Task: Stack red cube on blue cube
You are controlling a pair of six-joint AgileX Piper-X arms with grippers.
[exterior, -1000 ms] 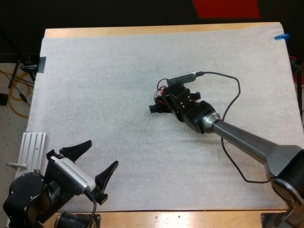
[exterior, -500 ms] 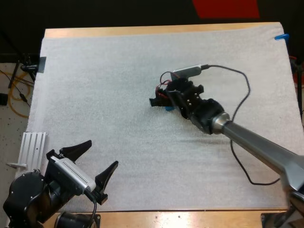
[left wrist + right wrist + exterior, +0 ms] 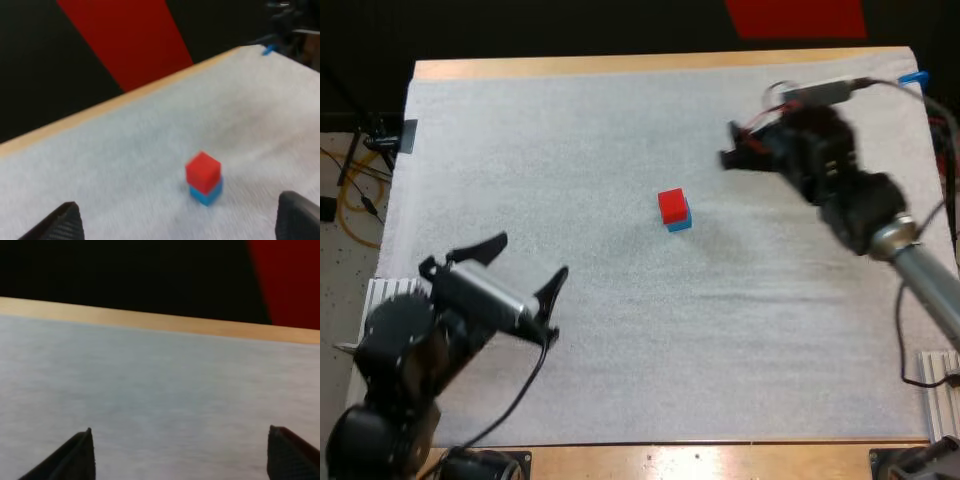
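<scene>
The red cube (image 3: 671,204) sits on top of the blue cube (image 3: 679,222) near the middle of the white mat, with nothing touching either. My right gripper (image 3: 728,146) hangs to the right of and beyond the stack, well clear of it, its fingers open with only mat between them (image 3: 182,455). Near the mat's front left, my left gripper (image 3: 528,262) is open. From the left wrist, the red cube (image 3: 203,171) rests squarely on the blue cube (image 3: 207,194), some way ahead of the spread left gripper (image 3: 180,222).
The white mat (image 3: 570,130) covers most of the wooden table. A ridged metal block (image 3: 377,292) lies at the left edge beside my left arm, and another (image 3: 940,368) at the right edge.
My right gripper has let go of the red cube, leaving it on the blue cube, and pulled back to the far right. My left arm has turned and shifted slightly.
</scene>
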